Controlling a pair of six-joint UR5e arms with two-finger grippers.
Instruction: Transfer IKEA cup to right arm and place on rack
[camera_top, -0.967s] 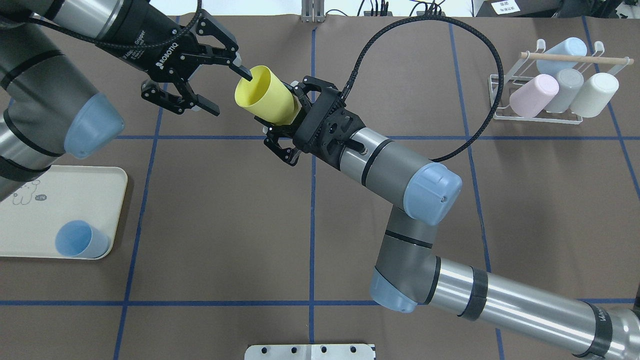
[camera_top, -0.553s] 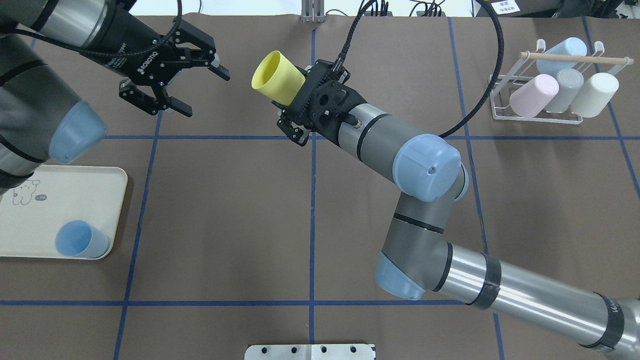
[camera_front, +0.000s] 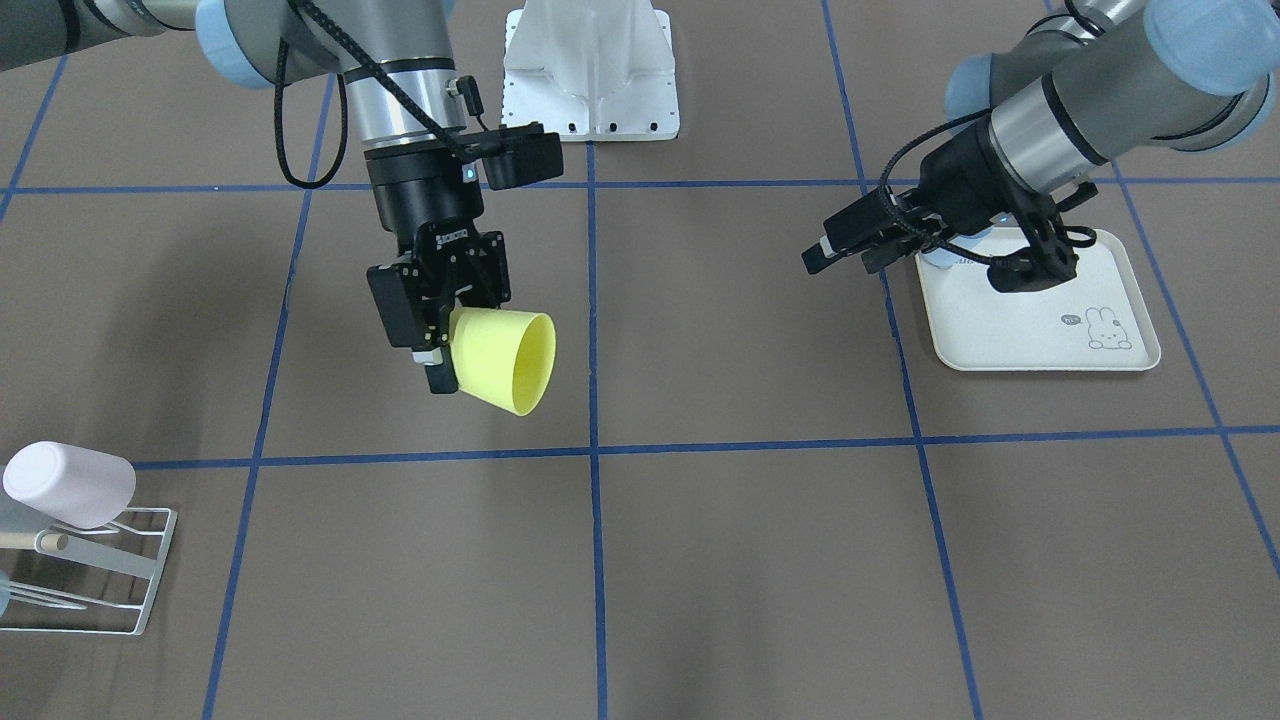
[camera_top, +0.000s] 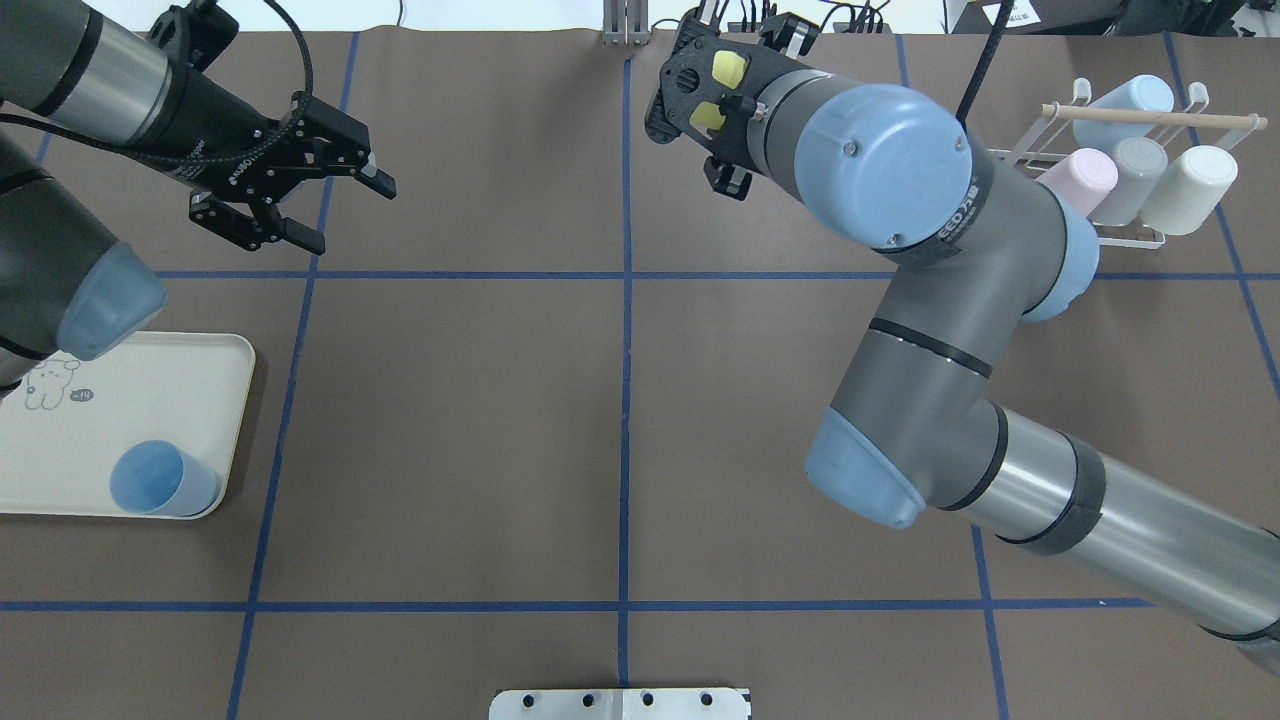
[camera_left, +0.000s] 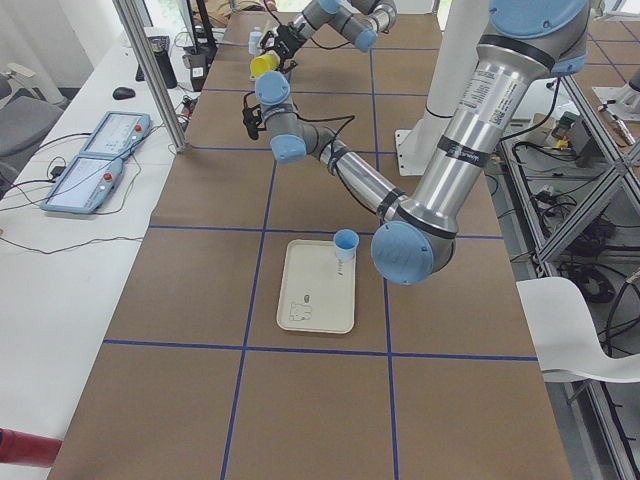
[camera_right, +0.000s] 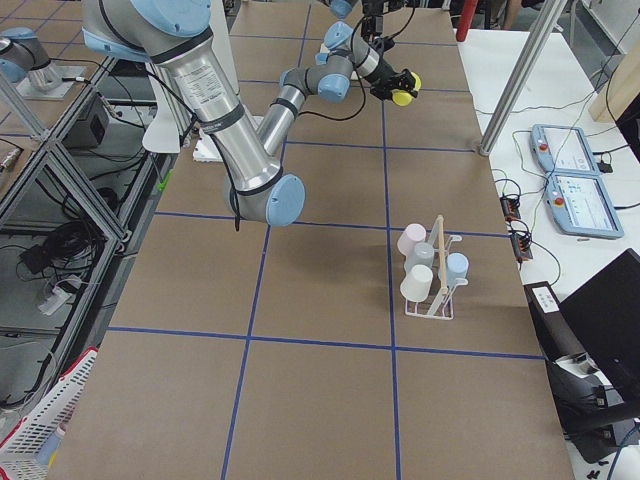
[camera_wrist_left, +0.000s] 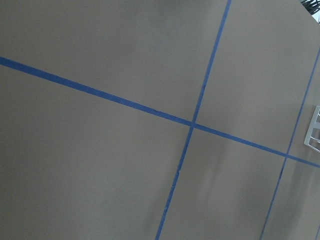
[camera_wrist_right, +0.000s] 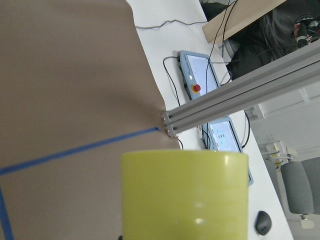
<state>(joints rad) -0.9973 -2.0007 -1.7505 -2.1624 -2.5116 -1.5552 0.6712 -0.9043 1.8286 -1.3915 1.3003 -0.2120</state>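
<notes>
Brown taped table (camera_top: 450, 420) lies under the right gripper (camera_front: 440, 345), which pinches the yellow cup (camera_front: 505, 360) by its base, mouth sideways (airborne, near the centre line). Well apart, the left gripper (camera_top: 348, 214) hangs spread and empty. Carry toward the rack (camera_top: 1150, 117); a free prong seems hidden, so align the mouth carefully.

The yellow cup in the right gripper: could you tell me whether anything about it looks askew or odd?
The yellow cup lies on its side in the right gripper, clamped near its base, mouth facing sideways. That suits a carry; it looks undamaged and nothing is spilled.
</notes>
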